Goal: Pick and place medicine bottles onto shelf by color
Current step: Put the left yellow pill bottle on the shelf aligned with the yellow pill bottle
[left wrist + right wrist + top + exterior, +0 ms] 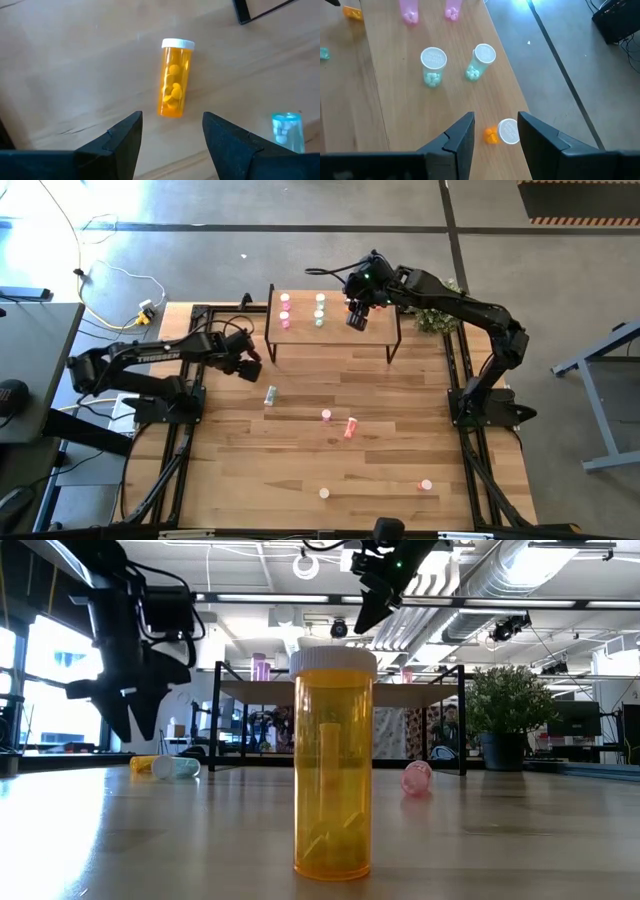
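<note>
So here we've got the left gripper (250, 367) hanging over the tabletop (300, 470) just off the left end of the shelf (335, 330), fingers (120, 145) spread apart and nothing between them. Right below it in the left wrist view there's an orange bottle (174, 78) lying on its side, white cap on, yellow pills inside, clear of both fingers. A pale green bottle (287, 129) lies near it, also on its side.

The right gripper (358, 318) is up over the shelf, toward its right part. We see its fingers (460, 137) parted with an orange bottle on the shelf (501, 132) showing in the gap between them, standing on the board near the edge. We can't tell if the fingers are touching it, but they don't look clamped on it.

Also on the shelf: two green bottles (433, 65) upright side by side, and two pink bottles (409, 10) further along.

Out on the tabletop we spot a few loose ones: a pink bottle (326, 415) standing, a red-pink bottle (350, 427) lying down right next to it, and another pink one (425, 485) near the front right. The low view has one big orange bottle up close (333, 762), standing upright.
</note>
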`<state>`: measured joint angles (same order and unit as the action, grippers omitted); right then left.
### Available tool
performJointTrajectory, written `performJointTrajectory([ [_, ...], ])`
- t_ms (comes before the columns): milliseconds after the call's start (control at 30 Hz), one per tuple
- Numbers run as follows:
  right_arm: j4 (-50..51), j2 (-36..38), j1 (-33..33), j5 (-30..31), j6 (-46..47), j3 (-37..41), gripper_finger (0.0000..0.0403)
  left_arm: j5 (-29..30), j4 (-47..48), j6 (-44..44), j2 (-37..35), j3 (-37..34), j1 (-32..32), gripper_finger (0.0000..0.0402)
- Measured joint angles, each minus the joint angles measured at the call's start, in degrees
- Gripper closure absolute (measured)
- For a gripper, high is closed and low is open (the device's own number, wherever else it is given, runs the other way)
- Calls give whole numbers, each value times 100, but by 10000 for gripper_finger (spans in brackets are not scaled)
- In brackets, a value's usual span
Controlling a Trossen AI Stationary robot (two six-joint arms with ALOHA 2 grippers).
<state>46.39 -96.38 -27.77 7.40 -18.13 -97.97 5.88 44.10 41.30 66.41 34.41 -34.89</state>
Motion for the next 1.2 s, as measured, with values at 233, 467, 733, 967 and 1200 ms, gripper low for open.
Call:
performJointTrajectory([
  [233, 15, -2, 0, 0, 8, 0, 261, -5, -262, -208, 455, 0, -3, 202],
  [467, 15, -2, -2, 0, 8, 0, 261, 41, -532, -207, 951, 2, -3, 202],
  [733, 15, -4, -1, 0, 9, 0, 261, 80, -662, -252, 1371, 2, -3, 202],
  [967, 15, -4, 0, 0, 10, 0, 261, 102, -723, -403, 1465, 20, 2, 232],
  [1200, 15, -4, 0, 0, 10, 0, 261, 39, -769, -405, 1471, 17, 2, 285],
])
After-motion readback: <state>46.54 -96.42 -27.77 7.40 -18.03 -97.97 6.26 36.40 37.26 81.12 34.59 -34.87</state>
